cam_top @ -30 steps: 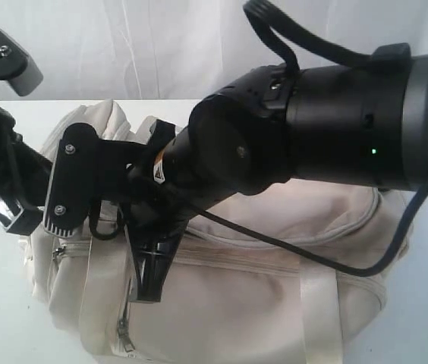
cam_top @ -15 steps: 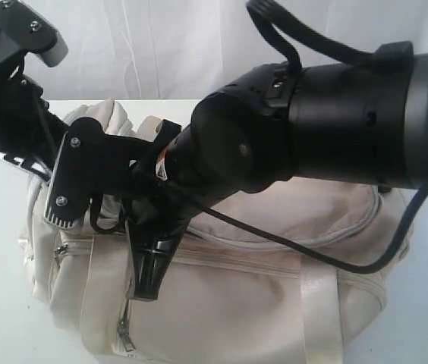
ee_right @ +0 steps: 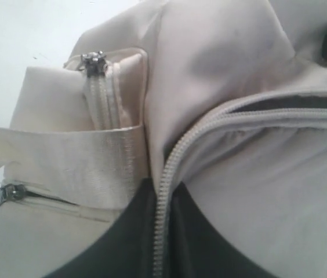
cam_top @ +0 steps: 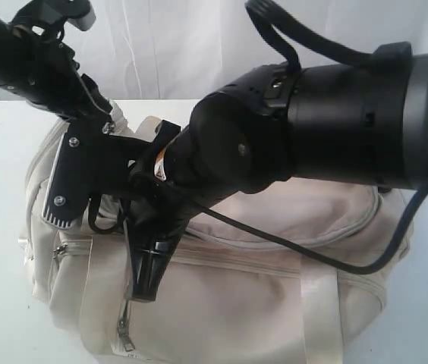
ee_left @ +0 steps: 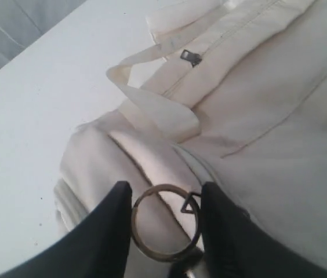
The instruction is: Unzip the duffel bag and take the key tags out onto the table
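Duffel bag [ee_right: 227,191] zipper (half open) between right fingers [ee_right: 123,237].

Two black arms crowd the exterior frame, one jaw set pinched tight, the other held apart.

The right arm [cam_top: 335,121] fills the centre and right, its gripper [ee_right: 160,231] angled down at lower left, fingers closed on a zipper strip. The left arm [cam_top: 32,61] reaches in from the upper left, its gripper [ee_left: 163,223] straddling a metal ring.
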Robot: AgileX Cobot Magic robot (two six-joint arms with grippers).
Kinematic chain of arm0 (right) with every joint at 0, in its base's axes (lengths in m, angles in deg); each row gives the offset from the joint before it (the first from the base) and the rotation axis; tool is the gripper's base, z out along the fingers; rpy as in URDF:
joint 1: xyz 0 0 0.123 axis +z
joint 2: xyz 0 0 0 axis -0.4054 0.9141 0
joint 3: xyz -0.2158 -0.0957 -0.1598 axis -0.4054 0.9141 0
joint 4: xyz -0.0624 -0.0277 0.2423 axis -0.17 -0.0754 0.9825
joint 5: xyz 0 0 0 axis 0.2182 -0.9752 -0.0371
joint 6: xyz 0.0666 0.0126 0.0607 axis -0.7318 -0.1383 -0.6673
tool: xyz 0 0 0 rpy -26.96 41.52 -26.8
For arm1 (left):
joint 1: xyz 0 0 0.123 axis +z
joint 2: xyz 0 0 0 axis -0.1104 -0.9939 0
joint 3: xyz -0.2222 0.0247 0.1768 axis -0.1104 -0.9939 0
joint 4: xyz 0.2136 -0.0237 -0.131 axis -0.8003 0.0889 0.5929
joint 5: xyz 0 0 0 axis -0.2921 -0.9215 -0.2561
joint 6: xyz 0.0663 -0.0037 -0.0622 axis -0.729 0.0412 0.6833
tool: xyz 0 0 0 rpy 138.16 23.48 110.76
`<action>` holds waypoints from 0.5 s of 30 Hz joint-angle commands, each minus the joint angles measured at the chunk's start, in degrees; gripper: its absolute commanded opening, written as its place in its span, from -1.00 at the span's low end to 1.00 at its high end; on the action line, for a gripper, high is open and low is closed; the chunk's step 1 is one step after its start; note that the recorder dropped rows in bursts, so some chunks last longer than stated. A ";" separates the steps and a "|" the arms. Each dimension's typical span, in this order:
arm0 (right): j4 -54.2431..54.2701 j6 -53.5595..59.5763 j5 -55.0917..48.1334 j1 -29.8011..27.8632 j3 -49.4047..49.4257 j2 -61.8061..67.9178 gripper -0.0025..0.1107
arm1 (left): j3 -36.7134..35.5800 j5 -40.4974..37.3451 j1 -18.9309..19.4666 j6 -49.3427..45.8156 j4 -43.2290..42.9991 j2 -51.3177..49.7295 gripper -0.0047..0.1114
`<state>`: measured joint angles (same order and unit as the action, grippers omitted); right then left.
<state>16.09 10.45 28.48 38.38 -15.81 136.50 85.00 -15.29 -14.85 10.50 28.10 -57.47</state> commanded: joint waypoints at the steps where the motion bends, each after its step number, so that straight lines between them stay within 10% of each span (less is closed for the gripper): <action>1: 1.22 -0.22 -4.06 0.09 0.10 0.10 -0.96 | 5.61 4.35 0.56 -2.10 0.09 -6.04 -0.92; 15: 1.22 -0.69 -5.99 0.09 0.10 0.10 -0.96 | 19.49 7.91 5.72 7.23 0.38 -20.71 -0.88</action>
<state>15.52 10.09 27.32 38.38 -16.03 136.72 103.01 -11.80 -10.84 15.78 29.42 -77.55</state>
